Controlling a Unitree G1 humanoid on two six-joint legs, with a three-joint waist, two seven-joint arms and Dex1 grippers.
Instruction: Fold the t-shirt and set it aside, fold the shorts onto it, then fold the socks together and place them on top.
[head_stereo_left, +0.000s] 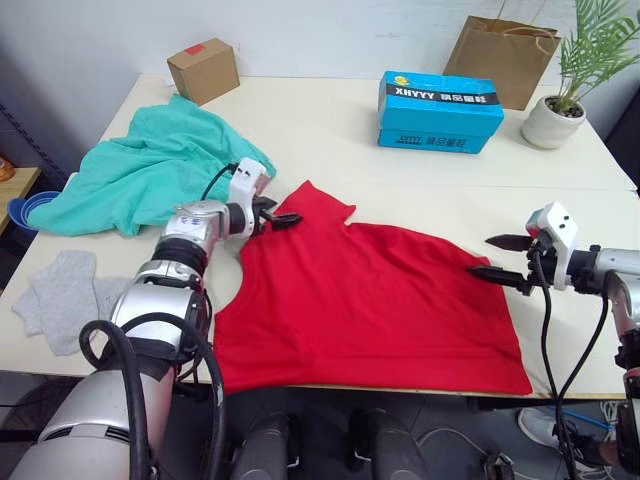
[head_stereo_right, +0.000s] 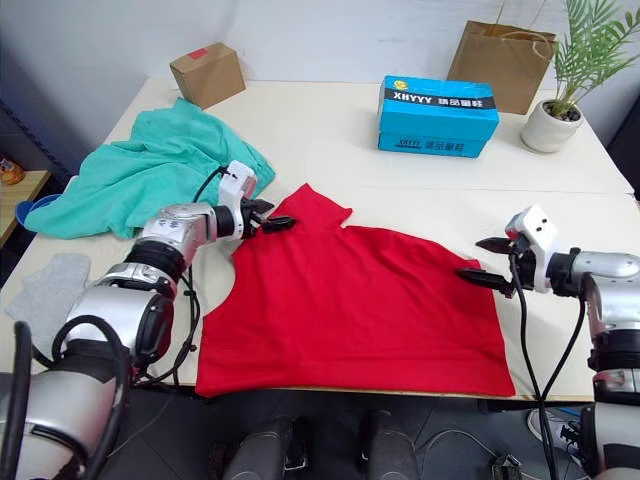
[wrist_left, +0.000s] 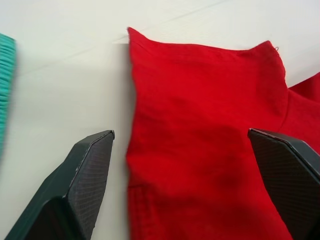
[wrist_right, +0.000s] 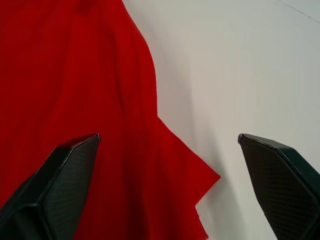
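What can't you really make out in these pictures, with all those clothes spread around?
- The t-shirt: its near hem hangs over the table edge in the head views; any chest print is out of sight.
- The shorts: bunched up, so waistband and drawstring are lost in the folds.
- The socks: partly behind the left arm.
- The blue box: smaller lettering too small to read.
- The plant: cut off by the picture's edge.

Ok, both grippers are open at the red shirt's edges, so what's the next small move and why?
Probably close the left gripper on the t-shirt sleeve that lies between its open fingers. The right gripper also straddles the shirt's far edge, so closing both would likely let the arms lift for the first fold.
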